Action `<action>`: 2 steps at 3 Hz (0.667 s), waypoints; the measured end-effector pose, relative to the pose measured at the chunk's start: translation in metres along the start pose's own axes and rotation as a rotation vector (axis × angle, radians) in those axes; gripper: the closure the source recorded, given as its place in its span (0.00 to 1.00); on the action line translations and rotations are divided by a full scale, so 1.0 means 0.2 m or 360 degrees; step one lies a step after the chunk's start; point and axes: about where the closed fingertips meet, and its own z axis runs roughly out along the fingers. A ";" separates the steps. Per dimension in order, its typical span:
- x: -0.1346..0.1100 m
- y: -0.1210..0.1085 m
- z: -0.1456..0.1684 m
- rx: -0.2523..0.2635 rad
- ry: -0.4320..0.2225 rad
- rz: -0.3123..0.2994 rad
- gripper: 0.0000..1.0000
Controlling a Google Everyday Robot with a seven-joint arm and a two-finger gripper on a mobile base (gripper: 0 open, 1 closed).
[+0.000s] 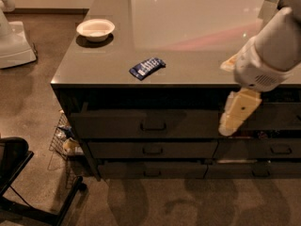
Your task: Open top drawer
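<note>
Brown polished floor surrounds the grey flat-topped counter, where I see a round white bowl near the far left corner and a crumpled blue snack packet close to the front edge. Directly under that edge sits the top drawer, a wide dark grey-brown front with a small metal bar handle at its middle, above 2 shallower drawers. My cream-coloured gripper hangs from the white arm in front of that drawer's right end, well right of the handle, and it is fully open.
</note>
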 end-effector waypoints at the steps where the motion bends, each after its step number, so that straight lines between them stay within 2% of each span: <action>1: 0.03 -0.10 0.30 0.0024 -0.0099 -0.0027 0.00; 2: 0.04 -0.22 0.52 0.0125 -0.0114 -0.0124 0.00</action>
